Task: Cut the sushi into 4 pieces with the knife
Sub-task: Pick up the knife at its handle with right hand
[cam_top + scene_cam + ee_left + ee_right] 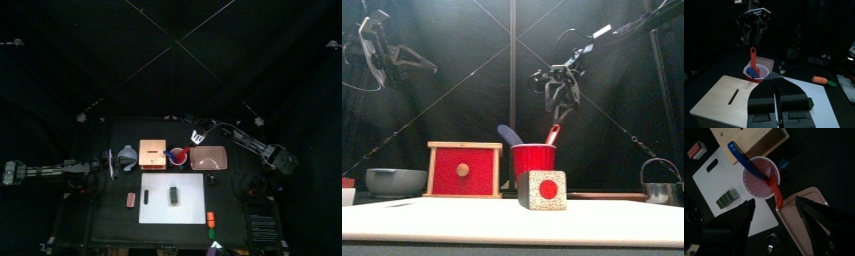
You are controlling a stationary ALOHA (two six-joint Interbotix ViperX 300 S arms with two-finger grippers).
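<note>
White cutting board (513, 225): front of table, long edge toward the camera. Surface bare apart from the sushi roll (543, 189), which lies lengthways near the board's middle, its red-centred end face forward and uncut. Open board on both sides of the roll.

Small red-and-white toy (130, 199): just off the board's left edge. Orange toy with a green end (213, 217): off the board's front right corner.

Back row, left to right, close behind the board: blue-grey bowl (396, 181), wooden box (465, 169) with red drawer front, red cup (533, 160), pink tray (210, 157). Box and cup stand just beside each other. Metal cutter (659, 185): just off the board's back right corner.

Cup contents: blue knife (508, 134) and red knife (552, 133), both sticking up and leaning apart.

Right gripper (776, 201): above and behind the cup, to its right, jaws spread wide, the red knife's upper end still below them. No contact; nothing grasped.

Left gripper (776, 86): raised at the table's left, jaws pressed together, empty.
</note>
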